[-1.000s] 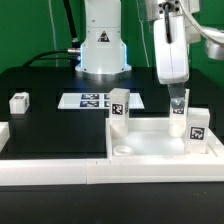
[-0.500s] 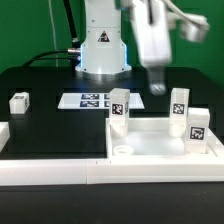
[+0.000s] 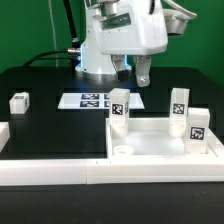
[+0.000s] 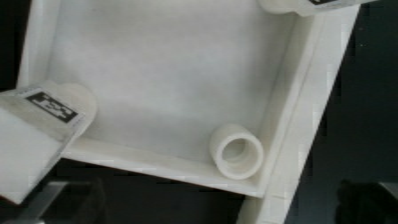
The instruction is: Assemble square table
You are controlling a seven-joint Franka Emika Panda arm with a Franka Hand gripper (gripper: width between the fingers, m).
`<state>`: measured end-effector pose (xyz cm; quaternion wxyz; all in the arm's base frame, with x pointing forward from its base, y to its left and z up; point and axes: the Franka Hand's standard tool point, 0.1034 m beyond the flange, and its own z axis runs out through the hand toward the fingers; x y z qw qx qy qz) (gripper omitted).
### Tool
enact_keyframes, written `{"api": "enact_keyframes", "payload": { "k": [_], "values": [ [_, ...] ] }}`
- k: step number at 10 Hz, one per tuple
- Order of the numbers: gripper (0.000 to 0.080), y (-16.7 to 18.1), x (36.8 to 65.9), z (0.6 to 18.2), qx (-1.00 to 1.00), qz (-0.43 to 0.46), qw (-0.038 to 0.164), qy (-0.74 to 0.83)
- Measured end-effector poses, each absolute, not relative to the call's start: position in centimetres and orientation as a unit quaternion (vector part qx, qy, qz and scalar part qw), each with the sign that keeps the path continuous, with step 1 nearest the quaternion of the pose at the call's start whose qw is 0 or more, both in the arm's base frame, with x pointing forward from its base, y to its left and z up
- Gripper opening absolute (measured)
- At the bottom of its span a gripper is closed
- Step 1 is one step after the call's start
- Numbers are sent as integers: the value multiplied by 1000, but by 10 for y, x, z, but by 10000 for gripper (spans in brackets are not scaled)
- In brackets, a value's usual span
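The square table's white top (image 3: 160,140) lies at the front on the exterior view's right. Three white tagged legs stand upright on it: one (image 3: 120,108) at its back left corner, one (image 3: 179,108) near the back right, one (image 3: 196,125) by the right rim. A fourth leg (image 3: 19,101) lies alone far left. My gripper (image 3: 133,72) hangs open and empty above and just behind the back left leg, touching nothing. The wrist view looks down into the top (image 4: 160,80), showing a round socket (image 4: 238,152) and a leg (image 4: 48,103) beside it.
The marker board (image 3: 92,100) lies flat in front of the robot base (image 3: 102,50). A long white rail (image 3: 60,172) runs along the front edge, and a short white rail end (image 3: 3,135) sits at the left. The mat is black.
My open gripper has risen from around the back right leg and travelled to the exterior view's left, ending above the back left leg. The back right leg stays standing where it was.
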<state>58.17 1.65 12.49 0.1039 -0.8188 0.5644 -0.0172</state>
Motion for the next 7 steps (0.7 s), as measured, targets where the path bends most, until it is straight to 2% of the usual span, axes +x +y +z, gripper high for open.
{"api": "enact_keyframes", "payload": {
  "k": [2, 5, 7],
  "values": [
    [649, 10, 581, 122, -860, -34, 100, 499],
    [649, -46, 549, 119, -935, -55, 83, 341],
    [649, -81, 527, 110, -966, -66, 62, 244]
  ]
}}
